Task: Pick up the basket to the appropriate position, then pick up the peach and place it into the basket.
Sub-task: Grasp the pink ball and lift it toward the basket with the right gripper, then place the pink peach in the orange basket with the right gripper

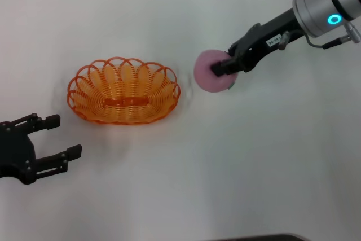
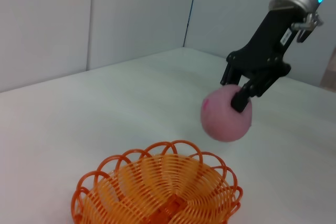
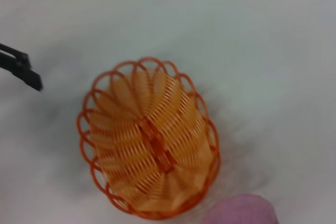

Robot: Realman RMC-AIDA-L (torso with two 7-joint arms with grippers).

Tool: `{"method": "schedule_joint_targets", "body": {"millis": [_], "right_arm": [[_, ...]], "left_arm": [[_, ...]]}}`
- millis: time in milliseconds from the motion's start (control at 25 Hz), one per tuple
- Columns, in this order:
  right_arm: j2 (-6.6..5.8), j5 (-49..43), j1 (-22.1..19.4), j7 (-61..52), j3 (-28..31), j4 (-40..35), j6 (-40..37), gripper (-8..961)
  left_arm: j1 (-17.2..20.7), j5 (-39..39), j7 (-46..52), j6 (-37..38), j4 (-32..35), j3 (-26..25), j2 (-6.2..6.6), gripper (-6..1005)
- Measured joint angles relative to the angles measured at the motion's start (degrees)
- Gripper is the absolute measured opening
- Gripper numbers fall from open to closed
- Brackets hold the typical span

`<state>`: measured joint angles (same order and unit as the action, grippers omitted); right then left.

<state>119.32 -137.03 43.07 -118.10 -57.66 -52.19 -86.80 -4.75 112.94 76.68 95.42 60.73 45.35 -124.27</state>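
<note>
Basket [image 1: 124, 91], oval and orange, sits empty on the white bench [image 1: 254, 173], left of centre. Just right of its rim, the pink peach [image 1: 211, 71] hangs above the bench, clamped in the right gripper [image 1: 224, 67], whose black arm reaches in from the upper right. At the lower left, the left gripper [image 1: 63, 136] rests near the basket, fingers spread apart.

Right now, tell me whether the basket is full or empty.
Empty. The basket shows only its bare orange weave and base bar; the peach is outside it, held off the table in the right claw.
</note>
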Motion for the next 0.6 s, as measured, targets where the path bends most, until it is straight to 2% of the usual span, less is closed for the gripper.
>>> {"method": "schedule_joint_targets", "body": {"millis": [360, 600], "right_arm": [[0.16, 8.6, 0.4, 2.5, 0.0, -1.1, -3.2, 289], [0.66, 11.4, 1.8, 4.3, -2.5, 2.1, -1.0, 322]], "left_arm": [[-0.1, 1.0, 0.1, 0.0, -0.1, -0.1, 0.00, 799], [-0.3, 1.1, 0.1, 0.0, -0.9, -0.1, 0.00, 800]]}}
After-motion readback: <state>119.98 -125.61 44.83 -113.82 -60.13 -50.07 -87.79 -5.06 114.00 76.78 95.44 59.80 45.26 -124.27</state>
